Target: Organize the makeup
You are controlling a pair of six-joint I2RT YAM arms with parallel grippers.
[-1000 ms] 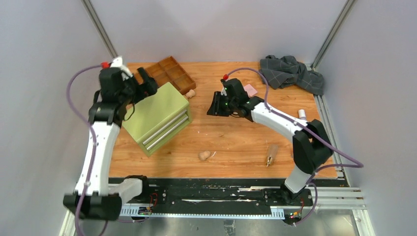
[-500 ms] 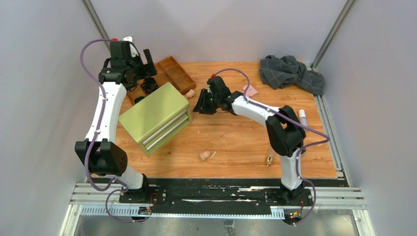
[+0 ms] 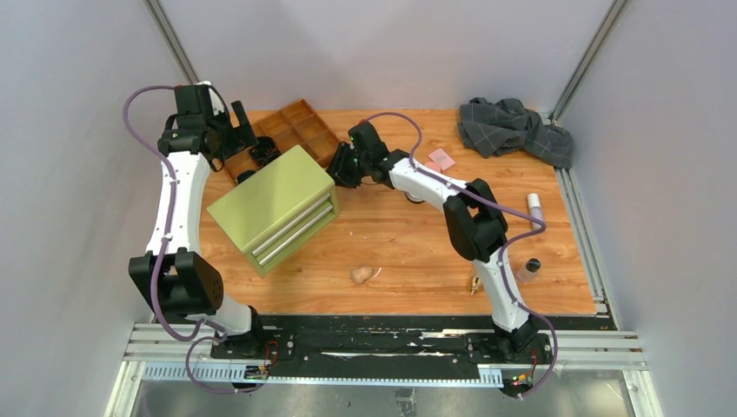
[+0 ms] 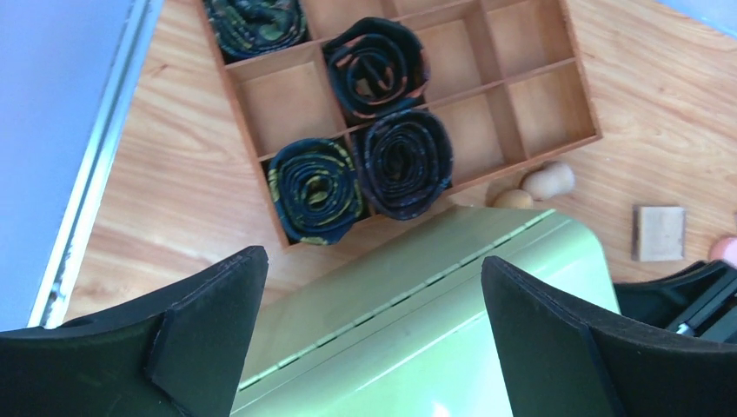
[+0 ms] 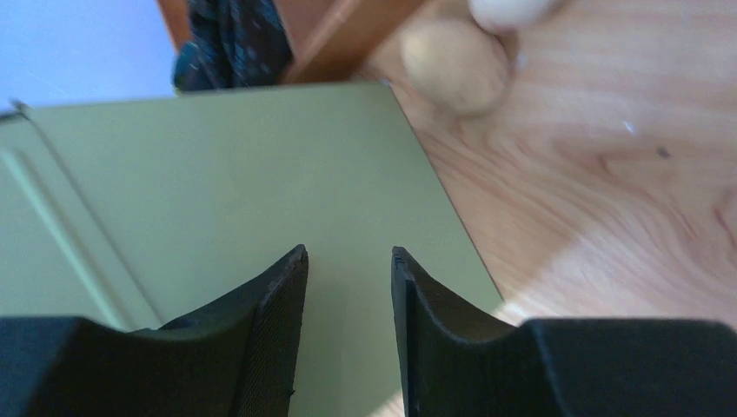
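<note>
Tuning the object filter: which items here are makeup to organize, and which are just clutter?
Job: pink pads, tan pad, beige sponge, white-pink tube, black-capped bottle.
Lying about: grey checked cloth, rolled fabric in wooden tray.

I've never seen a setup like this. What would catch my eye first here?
Most striking is the pale green drawer chest sitting askew on the left of the wooden table, with the left arm and right arm both stretched toward it. Just behind it lies a wooden divider tray holding dark rolled fabric, and a crumpled grey checked cloth sits in the far right corner.
</note>
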